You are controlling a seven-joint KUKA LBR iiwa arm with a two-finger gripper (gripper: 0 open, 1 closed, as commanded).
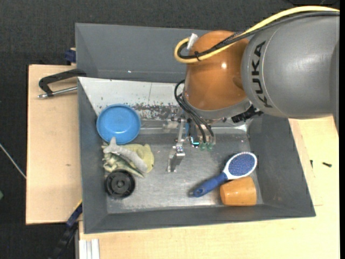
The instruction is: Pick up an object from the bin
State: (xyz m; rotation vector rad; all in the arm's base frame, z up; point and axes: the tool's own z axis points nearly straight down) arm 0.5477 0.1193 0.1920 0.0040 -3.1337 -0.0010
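Low over the middle of the grey metal bin (275,161), the claw (176,158), hung beneath the arm's rounded orange cover (215,72) and a bunch of dark cables (195,133), the arm reaching in from the right. Wide or narrow: cannot tell from this angle. Directly beneath the claw, bare metal floor, speckled toward the back wall. Nearest on the left, a crumpled cream-coloured soft toy (132,156), near the claw but apart from it. Against that toy's upper edge, seemingly touching, a round blue plastic bowl (118,124) in the back left part of the bin. Just below the toy, toward the front left corner, a black ribbed round cap (118,184). On the right, a brush with a blue handle and a round blue-bristled head (241,166), lying at a slant, handle end pointing toward the middle of the floor, near the claw yet clear of it. Right against the brush at the front right, an orange rounded block (238,192). Between the claw and each of these things, open floor on either side
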